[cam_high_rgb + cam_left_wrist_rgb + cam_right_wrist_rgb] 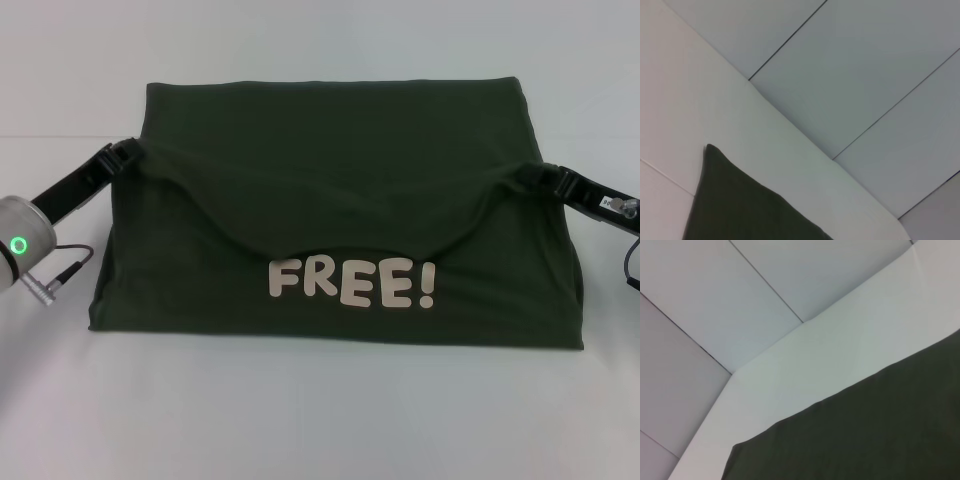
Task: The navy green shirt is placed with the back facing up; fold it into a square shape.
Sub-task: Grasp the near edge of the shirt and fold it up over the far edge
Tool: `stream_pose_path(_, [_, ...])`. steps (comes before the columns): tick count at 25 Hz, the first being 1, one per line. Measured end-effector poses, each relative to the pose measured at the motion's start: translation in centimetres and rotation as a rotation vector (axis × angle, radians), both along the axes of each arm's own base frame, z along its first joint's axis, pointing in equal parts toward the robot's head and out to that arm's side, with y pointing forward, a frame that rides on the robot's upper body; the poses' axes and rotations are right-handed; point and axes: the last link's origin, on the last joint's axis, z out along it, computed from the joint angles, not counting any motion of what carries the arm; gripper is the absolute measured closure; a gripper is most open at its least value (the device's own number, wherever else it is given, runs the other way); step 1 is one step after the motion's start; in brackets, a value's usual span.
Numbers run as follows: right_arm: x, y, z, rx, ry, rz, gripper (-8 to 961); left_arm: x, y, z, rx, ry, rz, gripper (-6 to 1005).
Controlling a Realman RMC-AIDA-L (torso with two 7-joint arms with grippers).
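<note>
Head view: the left pincer, at frame left, is gripping the left edge of the navy green shirt; the right pincer, at frame right, is gripping the right edge. The soft knit shirt is lying centre-frame on the white desk, a flap sagging above pale "FREE!" lettering.

Left wrist view: a pointed shirt corner is showing lower left.

Right wrist view: flat fabric is filling the lower right.

The shirt reads "FREE!" in pale block letters, on the front layer showing below the folded-over edge. A label on the right arm is too small to read.
</note>
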Motion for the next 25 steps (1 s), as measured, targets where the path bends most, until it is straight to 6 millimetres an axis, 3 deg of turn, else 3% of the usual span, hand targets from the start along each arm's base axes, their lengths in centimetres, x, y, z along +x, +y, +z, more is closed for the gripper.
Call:
stream_pose_path(9, [-1.2, 0.4, 0.7, 0.02, 0.031, 0.06, 883, -0.1, 0.0, 1.3, 0.042, -0.032, -0.014, 994])
stream_pose_path(25, [-1.2, 0.7, 0.6, 0.028, 0.021, 0.049, 884, -0.1, 0.0, 1.1, 0.041, -0.014, -0.018, 993])
